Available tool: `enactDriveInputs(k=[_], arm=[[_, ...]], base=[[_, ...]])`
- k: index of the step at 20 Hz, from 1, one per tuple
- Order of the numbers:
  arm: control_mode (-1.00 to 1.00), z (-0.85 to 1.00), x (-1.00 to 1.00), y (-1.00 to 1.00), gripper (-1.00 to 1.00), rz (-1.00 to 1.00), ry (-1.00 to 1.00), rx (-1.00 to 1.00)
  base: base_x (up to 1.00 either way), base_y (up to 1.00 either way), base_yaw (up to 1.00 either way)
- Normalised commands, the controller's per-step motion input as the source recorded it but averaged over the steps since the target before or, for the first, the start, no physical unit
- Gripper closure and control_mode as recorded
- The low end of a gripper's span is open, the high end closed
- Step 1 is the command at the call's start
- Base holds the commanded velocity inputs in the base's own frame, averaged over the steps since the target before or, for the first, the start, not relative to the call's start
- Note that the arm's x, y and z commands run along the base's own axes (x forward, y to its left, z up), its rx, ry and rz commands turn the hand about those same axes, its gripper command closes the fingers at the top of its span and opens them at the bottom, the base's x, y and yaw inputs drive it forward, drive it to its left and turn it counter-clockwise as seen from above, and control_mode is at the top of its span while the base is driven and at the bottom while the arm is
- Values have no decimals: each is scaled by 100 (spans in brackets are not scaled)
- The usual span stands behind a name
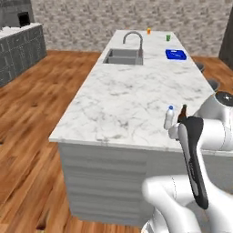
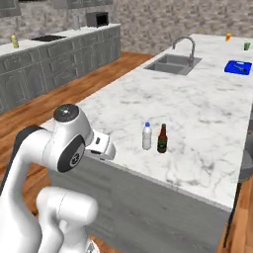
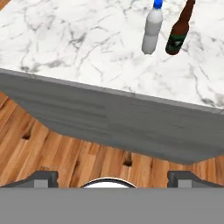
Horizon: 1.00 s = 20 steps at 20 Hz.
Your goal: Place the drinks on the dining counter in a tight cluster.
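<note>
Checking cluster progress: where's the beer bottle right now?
The beer bottle stands upright on the dining counter near its front edge, close beside the water bottle, on its right in the right base view.

Left base view: from behind my arm's left, looking forward and down the length of the bench (image 1: 123, 100) toward the sink (image 1: 123, 57) at its far end. Right base view: from behind my right, angled across the same bench. Both share the water bottle (image 1: 169, 117) and beer bottle (image 1: 183, 113) near the front edge. Hand view: close, from beyond the bench edge, looking down over floor and both bottles.
</note>
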Motion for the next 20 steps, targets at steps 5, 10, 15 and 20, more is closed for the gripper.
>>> enactDriveInputs(k=[5,10,15,20], arm=[[100,0,0,0,-100,0,0,0],[100,0,0,0,-100,0,0,0],[100,0,0,0,-100,0,0,0],[100,0,0,0,-100,0,0,0]], base=[[15,35,95],[1,33,99],[35,29,92],[100,3,36]])
